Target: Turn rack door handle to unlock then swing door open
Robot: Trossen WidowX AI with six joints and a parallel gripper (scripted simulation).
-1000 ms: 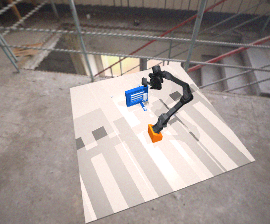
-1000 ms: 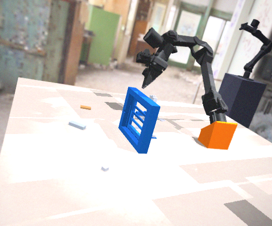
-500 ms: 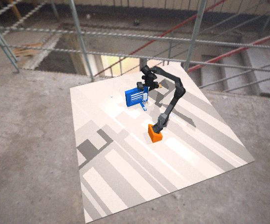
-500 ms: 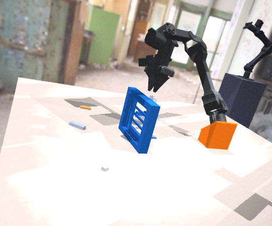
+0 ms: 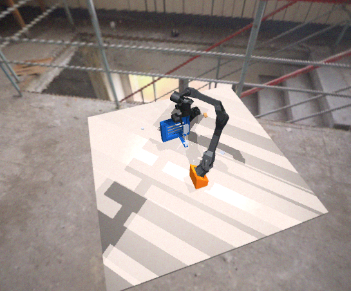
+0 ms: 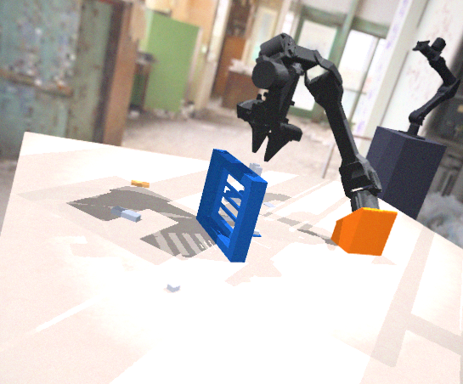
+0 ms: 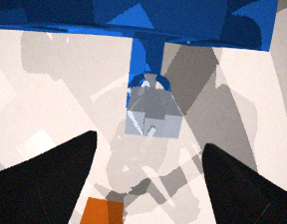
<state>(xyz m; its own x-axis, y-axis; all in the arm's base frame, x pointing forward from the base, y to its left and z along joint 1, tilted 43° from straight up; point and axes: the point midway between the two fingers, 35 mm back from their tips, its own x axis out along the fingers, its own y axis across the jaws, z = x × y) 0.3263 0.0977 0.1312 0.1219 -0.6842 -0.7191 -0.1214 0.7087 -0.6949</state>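
The blue rack frame (image 5: 163,132) (image 6: 244,221) (image 7: 59,16) stands upright on the table. Its barred door (image 5: 174,129) appears shut in the frame, though the bars are small and partly hidden. The pale grey handle (image 5: 185,129) (image 6: 255,165) (image 7: 154,109) is upright on the arm's side of the door. My gripper (image 6: 260,155) (image 7: 150,144) is open and empty, pointing down above the handle. In the wrist view the handle lies between and slightly beyond the fingertips, not gripped. In the top view the fingertips are hard to make out.
A blue foot (image 5: 183,141) (image 6: 257,234) reaches from the rack toward the arm. The orange base block (image 5: 198,180) (image 6: 366,234) (image 7: 101,210) carries the arm. A small orange block (image 5: 205,114) (image 6: 140,183) and pale blue blocks (image 6: 131,216) (image 6: 173,288) lie around the rack.
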